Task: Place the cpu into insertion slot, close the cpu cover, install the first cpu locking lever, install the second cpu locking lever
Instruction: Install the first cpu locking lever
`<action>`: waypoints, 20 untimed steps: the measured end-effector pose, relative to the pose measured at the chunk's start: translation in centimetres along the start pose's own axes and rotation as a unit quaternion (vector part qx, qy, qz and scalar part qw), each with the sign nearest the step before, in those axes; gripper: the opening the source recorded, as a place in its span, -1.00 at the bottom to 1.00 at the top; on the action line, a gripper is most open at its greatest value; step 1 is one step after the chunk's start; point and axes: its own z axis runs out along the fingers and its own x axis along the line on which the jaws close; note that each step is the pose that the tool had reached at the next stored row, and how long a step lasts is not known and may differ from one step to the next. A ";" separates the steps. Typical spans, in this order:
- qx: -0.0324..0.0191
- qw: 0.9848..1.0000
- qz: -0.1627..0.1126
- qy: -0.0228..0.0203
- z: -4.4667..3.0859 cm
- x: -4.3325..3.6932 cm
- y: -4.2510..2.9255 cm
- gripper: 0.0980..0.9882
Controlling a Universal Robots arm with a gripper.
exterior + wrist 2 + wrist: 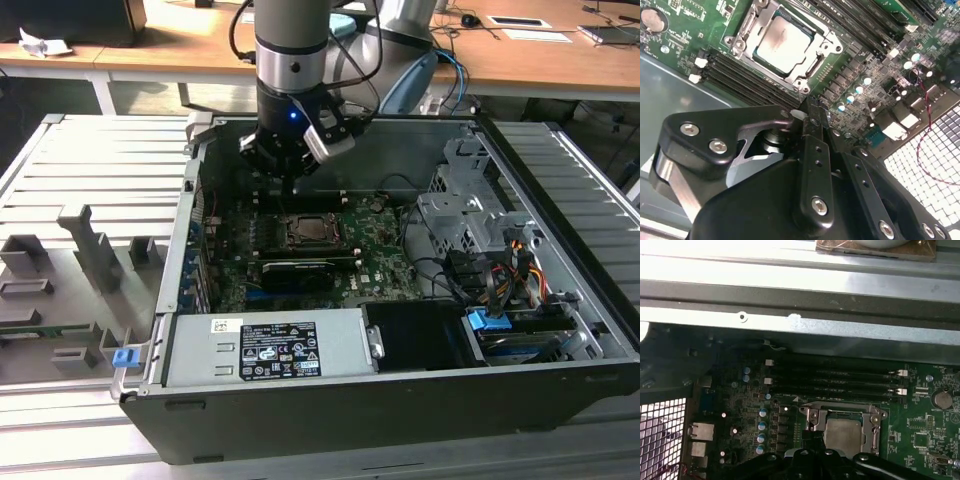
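Fingers (810, 145) look pressed together, nothing visibly held btwn them. Gripper (815, 112) tip sits low over the board, just beside a corner of the cpu cover (832, 47) and near the ends of the memory slots (740, 82); contact y/n can't be told.

Risk, imo: w/ the tip this close to the frame corner, a slip could rake the small caps (860, 90) or the slot latches. An off-axis push could load the pin field unevenly or let a lever pop up. Lever state isn't clear in either wrist view.

Cpu (780, 42) lies flat in the insertion slot (801, 70), dull silver-beige face w/ a smudgy sheen. Cover is down around it, face showing thru the cut-out. Exterior view: arm stands upright over the socket inside the open case (330, 430).
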 end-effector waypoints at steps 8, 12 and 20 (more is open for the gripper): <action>0.000 1.000 0.005 -0.001 0.59 2.46 0.13 -0.98; 0.000 1.000 0.005 -0.001 0.98 3.20 0.65 -0.98; 0.000 1.000 0.005 -0.001 1.34 3.27 1.53 -0.98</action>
